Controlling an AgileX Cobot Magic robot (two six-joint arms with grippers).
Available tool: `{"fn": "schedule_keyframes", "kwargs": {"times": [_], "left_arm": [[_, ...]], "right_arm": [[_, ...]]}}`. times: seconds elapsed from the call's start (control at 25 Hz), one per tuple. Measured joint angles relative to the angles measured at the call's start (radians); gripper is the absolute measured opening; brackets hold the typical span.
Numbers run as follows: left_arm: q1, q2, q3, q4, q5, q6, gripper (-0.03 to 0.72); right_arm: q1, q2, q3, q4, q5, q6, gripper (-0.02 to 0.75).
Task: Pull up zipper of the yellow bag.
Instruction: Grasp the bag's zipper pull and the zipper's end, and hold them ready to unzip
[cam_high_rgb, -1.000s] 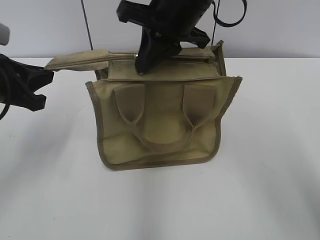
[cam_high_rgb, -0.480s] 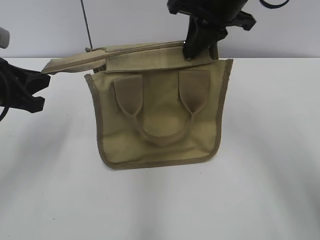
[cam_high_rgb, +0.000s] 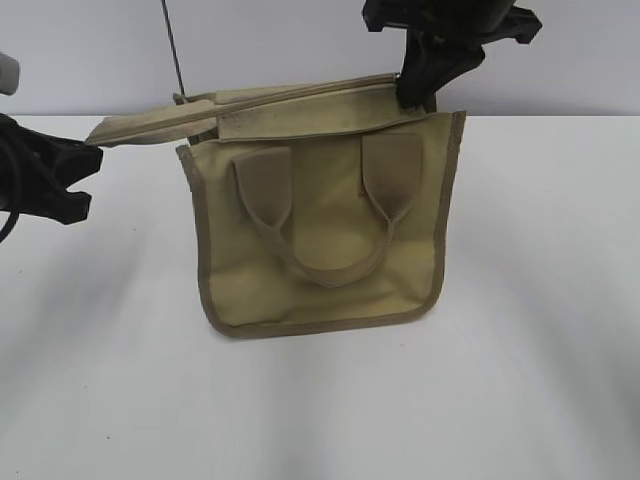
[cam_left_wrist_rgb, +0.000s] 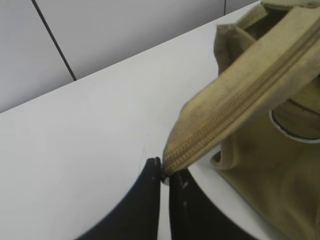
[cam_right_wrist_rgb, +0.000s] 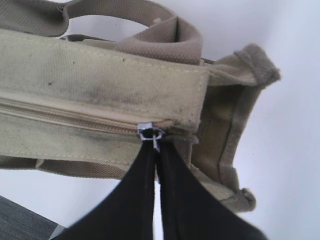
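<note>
Closing stroke near its end. Yellow bag (cam_high_rgb: 320, 240) mid-bench. Right gripper (cam_right_wrist_rgb: 156, 146) fingers pinched on zipper (cam_right_wrist_rgb: 150, 132) pull at bag's 1 o'clock corner; left gripper (cam_left_wrist_rgb: 163, 172) clamps tape end. Next: finish pull, release.

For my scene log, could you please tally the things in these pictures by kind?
Bags: 1, the yellow bag
Zippers: 1, the zipper
Grippers: 2, left gripper and right gripper
Tables: 1, the white table
Total: 5
</note>
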Motion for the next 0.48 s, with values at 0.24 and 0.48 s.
{"fn": "schedule_keyframes", "kwargs": {"times": [0.24, 0.48], "left_arm": [[0.0, 0.0, 0.0, -0.016, 0.012, 0.0, 0.075], [0.001, 0.0, 0.0, -0.053, 0.076, -0.092, 0.452]], "right_arm": [[-0.006, -0.005, 0.001, 0.041, -0.002, -0.009, 0.12], [-0.009, -0.038, 0.001, 0.051, -0.003, -0.045, 0.523]]}}
